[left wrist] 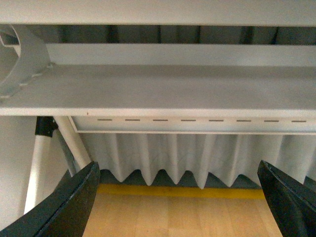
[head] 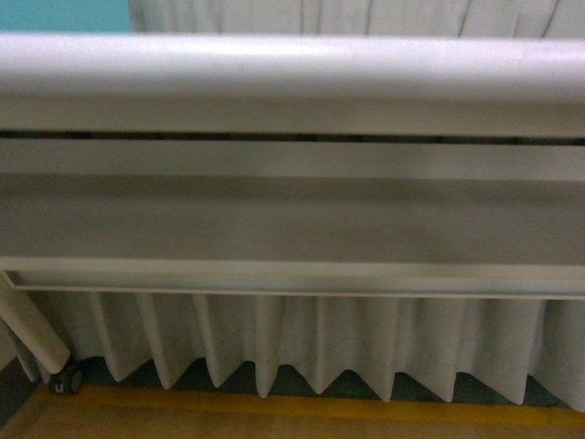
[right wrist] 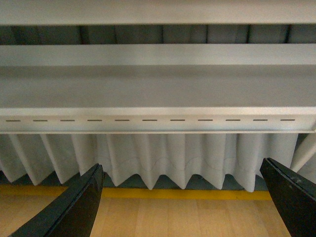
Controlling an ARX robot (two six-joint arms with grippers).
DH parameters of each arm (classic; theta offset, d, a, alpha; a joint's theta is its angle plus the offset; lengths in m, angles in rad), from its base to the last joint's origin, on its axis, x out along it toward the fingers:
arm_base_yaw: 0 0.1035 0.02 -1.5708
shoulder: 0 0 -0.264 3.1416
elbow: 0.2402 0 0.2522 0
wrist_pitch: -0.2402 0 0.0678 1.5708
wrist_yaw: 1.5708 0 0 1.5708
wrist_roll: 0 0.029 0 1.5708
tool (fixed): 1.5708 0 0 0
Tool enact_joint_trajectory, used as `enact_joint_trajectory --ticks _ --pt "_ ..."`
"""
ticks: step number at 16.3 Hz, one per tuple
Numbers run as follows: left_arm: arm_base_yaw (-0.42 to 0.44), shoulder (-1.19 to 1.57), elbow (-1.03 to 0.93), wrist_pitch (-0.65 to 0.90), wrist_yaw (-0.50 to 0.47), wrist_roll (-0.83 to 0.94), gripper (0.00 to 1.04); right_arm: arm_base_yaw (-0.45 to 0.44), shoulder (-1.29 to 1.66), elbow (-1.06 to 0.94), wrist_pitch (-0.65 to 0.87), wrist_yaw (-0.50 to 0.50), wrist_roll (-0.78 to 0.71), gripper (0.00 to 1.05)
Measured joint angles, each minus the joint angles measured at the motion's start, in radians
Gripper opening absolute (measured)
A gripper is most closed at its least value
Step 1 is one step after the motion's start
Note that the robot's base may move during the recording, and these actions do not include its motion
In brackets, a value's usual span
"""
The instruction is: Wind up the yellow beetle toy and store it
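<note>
The yellow beetle toy is out of view in all three views. My left gripper [left wrist: 177, 197] is open, its two dark fingers [left wrist: 69, 202] spread wide with only wooden floor between them. My right gripper [right wrist: 180, 200] is likewise open, with dark fingers [right wrist: 74, 207] at each side and nothing held. Both wrist views look level at the white underside frame of a table. The front view shows neither arm.
A white table edge and rails [head: 292, 91] fill the front view. A pleated white curtain [head: 320, 347] hangs behind, above a wooden floor with a yellow stripe [head: 320, 407]. A slanted white leg with a caster [head: 64, 380] stands at the lower left.
</note>
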State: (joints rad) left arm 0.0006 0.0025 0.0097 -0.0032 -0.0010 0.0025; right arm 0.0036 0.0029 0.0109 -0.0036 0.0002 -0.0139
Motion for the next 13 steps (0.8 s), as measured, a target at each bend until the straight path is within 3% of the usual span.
enact_joint_trajectory --ticks 13 --pt "0.000 0.000 0.000 -0.002 0.000 0.000 0.98 0.000 0.000 0.000 -0.001 0.000 0.000 0.98"
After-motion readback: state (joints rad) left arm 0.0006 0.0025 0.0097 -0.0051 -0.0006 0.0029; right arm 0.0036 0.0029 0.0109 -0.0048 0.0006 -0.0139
